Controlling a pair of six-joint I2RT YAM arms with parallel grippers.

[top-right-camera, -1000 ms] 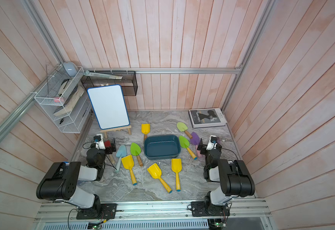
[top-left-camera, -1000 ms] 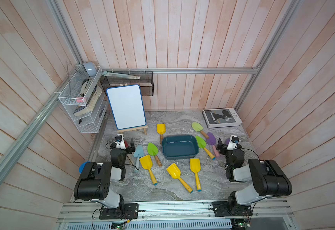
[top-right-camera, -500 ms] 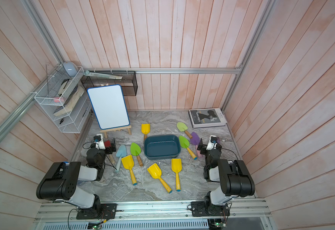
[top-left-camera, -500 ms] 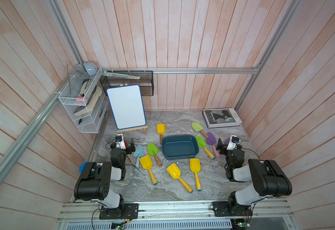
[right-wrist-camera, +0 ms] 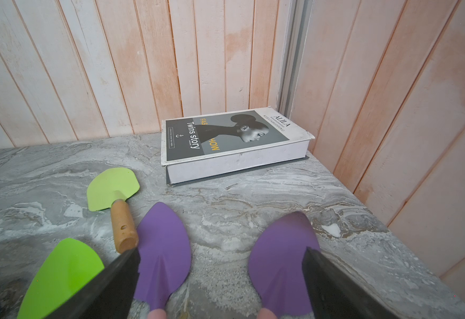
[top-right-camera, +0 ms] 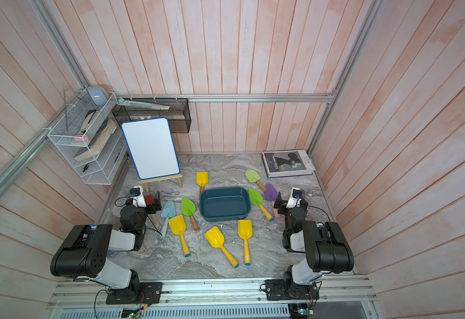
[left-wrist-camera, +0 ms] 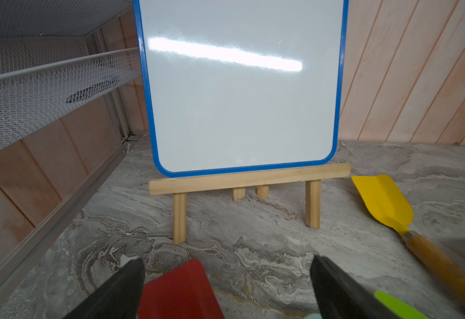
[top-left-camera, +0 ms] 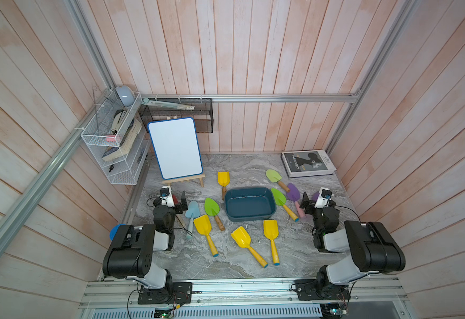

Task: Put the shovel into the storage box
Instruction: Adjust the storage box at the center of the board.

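The left claw (left-wrist-camera: 227, 265) stands spread wide over a red flat-bladed shovel (left-wrist-camera: 179, 292), blade pointing ahead toward the blue-framed whiteboard (left-wrist-camera: 242, 82) on its wooden easel (left-wrist-camera: 248, 179), handle back under the arm. Right of that claw lie a pale blue shovel (top-left-camera: 192, 209), a green pointed shovel (top-left-camera: 211, 205) and yellow scoop shovels (top-left-camera: 203, 224), handles toward the front edge. The dark teal rectangular plastic storage box (top-left-camera: 250, 205) sits between the claws, long side crosswise, every shovel outside it. The right claw (right-wrist-camera: 220, 256) gapes wide over a purple pointed shovel (right-wrist-camera: 162, 248) and a second purple shovel (right-wrist-camera: 283, 256), tips ahead toward the thick white book (right-wrist-camera: 226, 138). Bare grey marble surface (top-left-camera: 226, 266) stretches behind both claws.
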